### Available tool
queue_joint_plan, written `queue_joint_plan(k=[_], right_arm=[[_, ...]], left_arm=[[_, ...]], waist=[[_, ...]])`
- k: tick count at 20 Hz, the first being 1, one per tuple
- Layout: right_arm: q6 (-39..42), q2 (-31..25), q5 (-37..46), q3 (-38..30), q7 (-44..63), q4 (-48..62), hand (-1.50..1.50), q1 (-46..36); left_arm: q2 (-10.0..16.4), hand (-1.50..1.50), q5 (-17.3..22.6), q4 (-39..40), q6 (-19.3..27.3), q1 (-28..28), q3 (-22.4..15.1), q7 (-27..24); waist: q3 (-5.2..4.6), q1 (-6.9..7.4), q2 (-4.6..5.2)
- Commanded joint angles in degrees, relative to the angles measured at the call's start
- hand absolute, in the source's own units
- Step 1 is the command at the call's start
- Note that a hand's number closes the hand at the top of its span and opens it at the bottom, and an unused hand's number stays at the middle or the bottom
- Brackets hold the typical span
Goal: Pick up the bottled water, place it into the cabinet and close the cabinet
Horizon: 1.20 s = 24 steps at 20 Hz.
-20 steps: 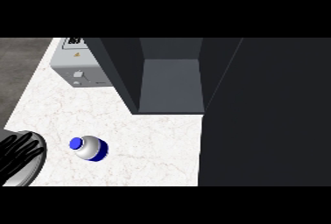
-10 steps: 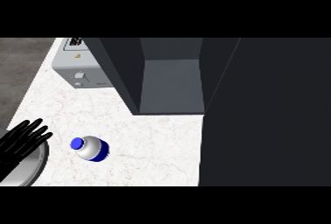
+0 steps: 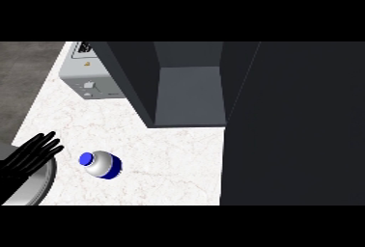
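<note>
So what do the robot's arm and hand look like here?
Only the left hand shows: all black, with slim fingers, on a black wrist. No cables or markings are visible. The right hand is out of view.

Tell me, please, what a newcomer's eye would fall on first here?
The pale bottle with a bright blue cap stands out on the white marbled counter, lower left. Just left of it, not touching, is the black left robot hand, fingers straight. Above centre, the dark grey cabinet is open, a dark panel filling the right.
</note>
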Motion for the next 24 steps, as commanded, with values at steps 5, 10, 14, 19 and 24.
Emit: queue_joint_plan(k=[5, 10, 14, 19, 24], right_arm=[[0.9, -1.1, -1.1, -1.1, 0.1, 0.7, -1.5, -0.5], [1.4, -0.2, -0.6, 1.4, -1.3, 0.5, -1.5, 0.2], [1.7, -1.0, -1.0, 0.3, -1.1, 0.1, -1.5, 0.1], [2.7, -1.0, -0.6, 1.5, -2.8, 2.3, -1.5, 1.2], [2.6, -0.8, -1.0, 1.2, -3.9, 2.6, -1.5, 2.6]], left_arm=[[-2.2, -1.5, -6.3, 11.3, 0.1, -6.7, -0.6, -1.4], [-4.5, -1.5, -9.8, 12.3, 1.2, -5.7, 0.2, -1.4], [-6.1, -1.5, -10.9, 12.8, 1.5, -4.8, 0.7, -0.6], [-8.6, -1.5, -11.9, 12.4, 1.5, -3.1, 0.4, 1.4], [-6.8, -1.5, -18.1, 27.0, -1.5, -11.5, 1.4, -7.9]], waist=[[-1.91, -1.76, 1.44], [-2.01, -2.84, 1.57], [-2.09, -3.52, 1.81], [-2.08, -4.53, 1.91], [-2.1, -2.96, 1.5]])
